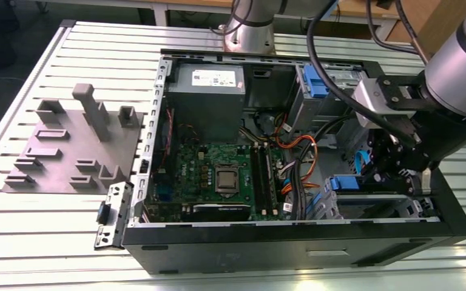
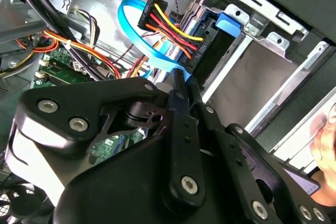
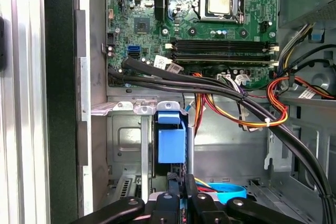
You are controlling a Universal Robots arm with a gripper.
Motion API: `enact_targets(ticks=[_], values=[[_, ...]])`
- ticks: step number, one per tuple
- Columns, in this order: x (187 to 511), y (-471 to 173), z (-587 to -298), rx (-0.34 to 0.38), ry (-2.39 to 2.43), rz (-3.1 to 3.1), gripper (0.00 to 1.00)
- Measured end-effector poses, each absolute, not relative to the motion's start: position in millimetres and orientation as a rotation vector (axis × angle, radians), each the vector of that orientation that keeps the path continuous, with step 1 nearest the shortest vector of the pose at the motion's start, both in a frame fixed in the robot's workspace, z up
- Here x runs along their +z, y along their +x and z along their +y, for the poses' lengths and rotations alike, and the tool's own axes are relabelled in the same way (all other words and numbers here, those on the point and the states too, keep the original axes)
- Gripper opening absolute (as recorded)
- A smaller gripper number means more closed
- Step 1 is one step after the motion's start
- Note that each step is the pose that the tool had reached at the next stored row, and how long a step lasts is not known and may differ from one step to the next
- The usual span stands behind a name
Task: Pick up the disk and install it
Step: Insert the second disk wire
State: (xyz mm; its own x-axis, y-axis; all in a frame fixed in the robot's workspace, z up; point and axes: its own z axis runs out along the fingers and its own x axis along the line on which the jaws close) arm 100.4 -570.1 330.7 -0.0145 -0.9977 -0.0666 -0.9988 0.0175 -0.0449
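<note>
The table (image 1: 39, 200) of pale slats carries an open black computer case (image 1: 298, 236) lying on its side, and to the exterior view's left a grey fixture plate (image 1: 63, 151) with upright blocks. Inside the case, the green motherboard (image 1: 216, 176) fills the middle, with a grey power supply (image 1: 209, 91) above it and bundled orange, red and yellow cables (image 3: 273, 103) running across toward the drive cage (image 1: 378, 206) at the exterior view's right.

The robot arm (image 1: 460, 66) reaches down into that cage corner and covers much of it; its own dark linkage blocks the lower part of both wrist views. The disk (image 3: 171, 140) stands on edge in the cage slot, its blue carrier frame facing outward; the silver body is almost wholly hidden by the cage metal. In the second wrist view the connector end of the disk (image 2: 210, 45) shows with a blue ribbon cable (image 2: 147, 40) looping beside it.

The gripper (image 3: 181, 182) has its narrow fingers (image 2: 177, 103) drawn close together, pinching the end of the blue ribbon cable between them.
</note>
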Motion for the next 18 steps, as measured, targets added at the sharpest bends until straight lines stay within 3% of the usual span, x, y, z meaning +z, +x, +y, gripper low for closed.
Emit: enact_targets(ticks=[11,13,14,18], values=[[329.2,100.5,-570.4,0.023,-2.148,2.183,0.16],[329.2,100.5,-570.4,0.023,-2.148,2.183,0.17],[329.2,100.5,-570.4,0.023,-2.148,2.183,0.23],[333.2,100.5,-570.4,0.023,-2.148,2.183,0.23]])
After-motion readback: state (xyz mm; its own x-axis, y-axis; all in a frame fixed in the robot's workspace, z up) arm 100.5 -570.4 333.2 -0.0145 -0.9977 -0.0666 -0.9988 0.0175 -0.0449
